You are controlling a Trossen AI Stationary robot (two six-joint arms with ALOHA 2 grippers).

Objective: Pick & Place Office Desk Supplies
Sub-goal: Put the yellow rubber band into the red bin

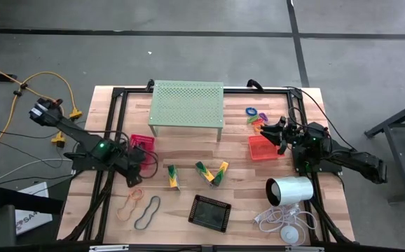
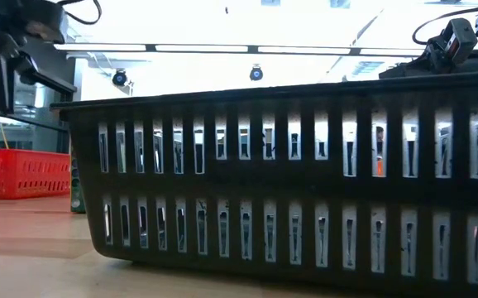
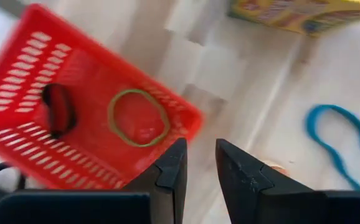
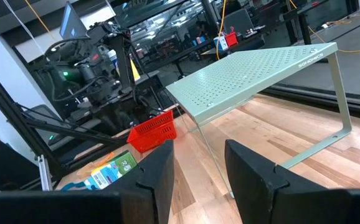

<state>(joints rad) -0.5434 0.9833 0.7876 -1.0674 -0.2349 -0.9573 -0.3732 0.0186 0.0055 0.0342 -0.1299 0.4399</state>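
High view: left pincer (image 1: 145,162) is seen just beside the red tray (image 1: 142,144), at its near edge, above the bench (image 1: 244,183). Right pincer (image 1: 278,131) is seen over the orange tray's (image 1: 263,148) far right corner. Small rings (image 1: 254,115) lie just beyond it. Small boxes lie mid-bench, between the arms. Black tray (image 1: 210,212) sits near the front edge. Two band loops (image 1: 139,206) lie front-left, near the left pincer. Green stand (image 1: 187,103) is at the back.

Low view: the black tray (image 2: 289,178) fills most of the frame. The red tray (image 2: 20,172) is seen behind it at left. Left pincer tips are shown at upper left.

Left wrist view: left pincer (image 3: 200,163) is parted narrowly, nothing held. The red tray (image 3: 40,93) lies just ahead of the fingers, with a green band (image 3: 139,117) lying inside it, apart from the tips. A blue loop (image 3: 342,140) lies on the wood off to the side.

Right wrist view: right pincer (image 4: 198,163) is parted moderately, empty. The stand (image 4: 261,68) is ahead; the red tray (image 4: 152,132) is seen well beyond, and a small box nearer, at lower left.
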